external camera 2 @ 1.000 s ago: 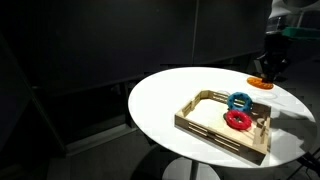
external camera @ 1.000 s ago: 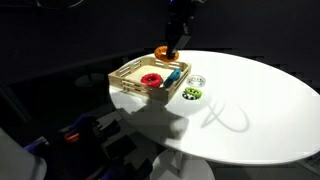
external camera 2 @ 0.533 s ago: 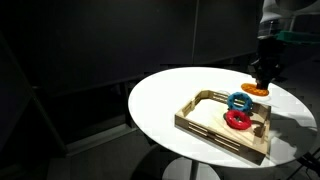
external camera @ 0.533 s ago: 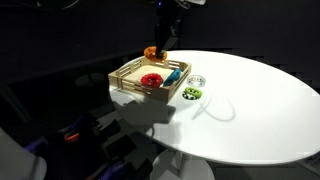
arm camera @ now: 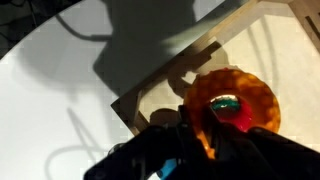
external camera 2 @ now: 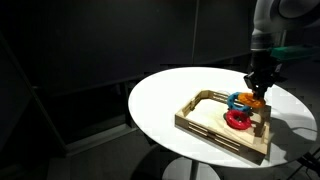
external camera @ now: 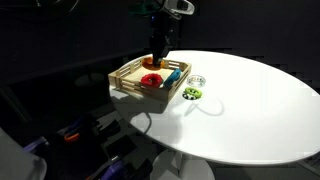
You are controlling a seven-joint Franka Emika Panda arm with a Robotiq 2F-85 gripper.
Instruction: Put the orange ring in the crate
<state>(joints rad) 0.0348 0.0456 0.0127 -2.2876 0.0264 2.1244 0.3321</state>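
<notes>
My gripper (external camera: 157, 52) is shut on the orange ring (external camera: 153, 64) and holds it just above the crate (external camera: 128, 77), a shallow tan tray with slotted sides. It hangs over the crate's near part, above the red ring (external camera: 150, 80) and the blue ring (external camera: 171, 74) that lie inside. Another exterior view shows the gripper (external camera 2: 260, 84), the orange ring (external camera 2: 255, 98) and the crate (external camera 2: 214, 134). In the wrist view the fingers (arm camera: 200, 128) pinch the orange ring's (arm camera: 258, 92) edge over the crate's floor (arm camera: 175, 85); red and teal show through its hole.
A small green ring and a small clear ring-like thing sit on the round white table (external camera: 260, 100) beside the crate. The surroundings are dark. The table's edge curves near the crate (external camera 2: 150, 110).
My gripper has carried the orange ring from near the crate's right edge to over the crate's inside, and has come lower. The other rings have not moved.
</notes>
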